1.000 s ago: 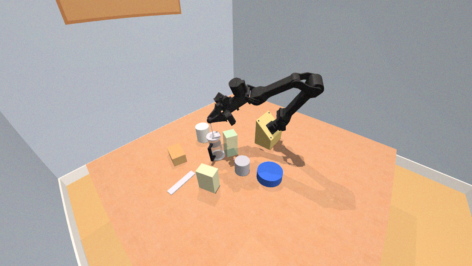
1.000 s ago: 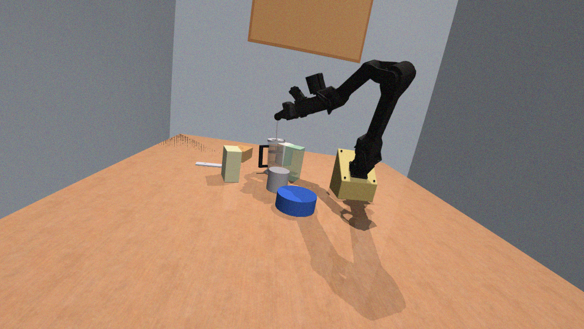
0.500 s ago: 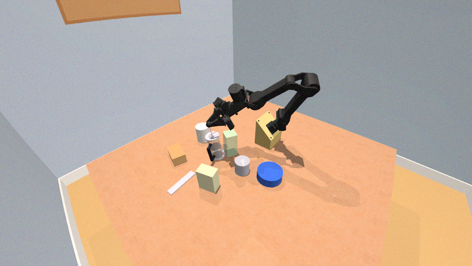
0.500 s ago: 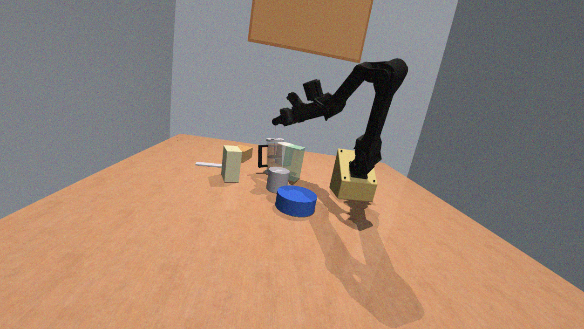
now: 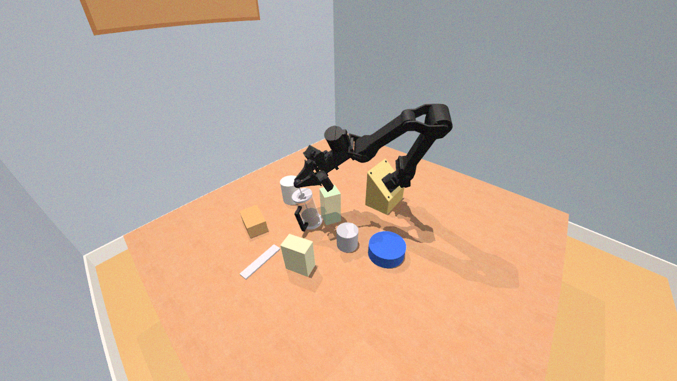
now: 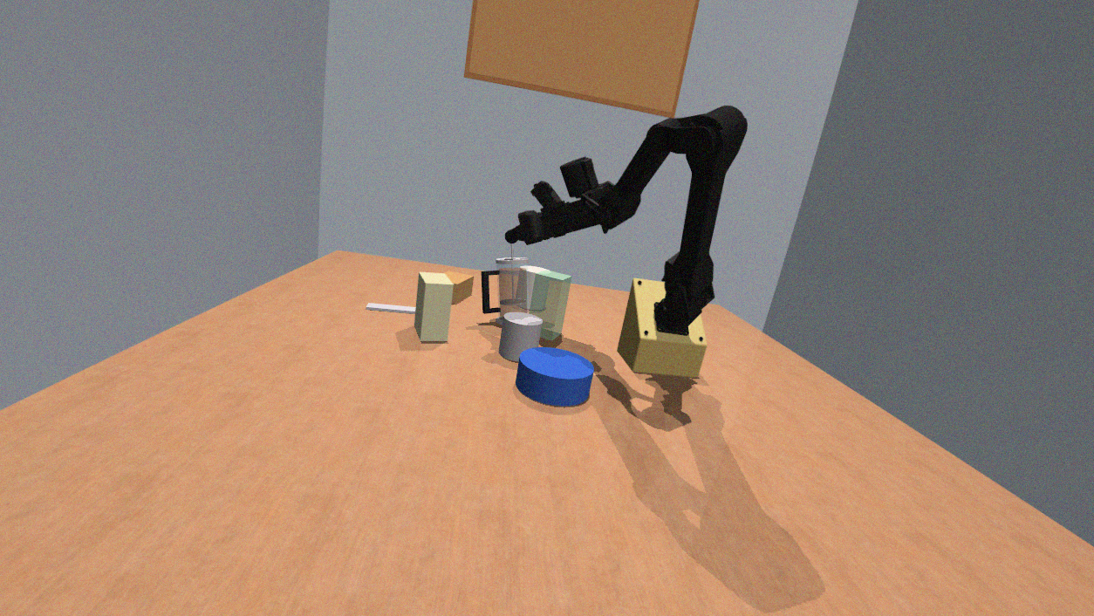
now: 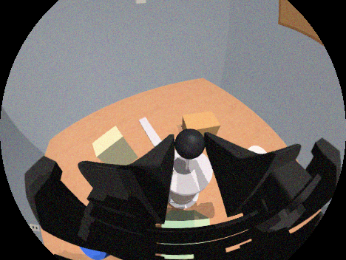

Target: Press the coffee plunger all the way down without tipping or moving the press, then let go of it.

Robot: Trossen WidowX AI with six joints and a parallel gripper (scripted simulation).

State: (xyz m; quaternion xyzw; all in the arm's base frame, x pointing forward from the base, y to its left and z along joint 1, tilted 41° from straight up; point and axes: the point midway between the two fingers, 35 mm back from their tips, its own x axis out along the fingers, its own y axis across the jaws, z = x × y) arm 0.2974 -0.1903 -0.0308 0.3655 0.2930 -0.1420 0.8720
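Observation:
The coffee press, a clear glass cylinder with a pale lid and a black handle, stands tilted on the table, its top leaning away from my base. My gripper is shut on the round black plunger knob, one fingertip on each side of it. A short length of thin rod shows between the knob and the lid, so the knob is a little above the lid. Inside the glass, the plunger disc sits in the lower half. The fingers partly hide the press in the wrist view.
A translucent green block stands close beside the press and a white cylinder close behind. A grey cylinder, blue disc, cream block, orange block and white strip are also around.

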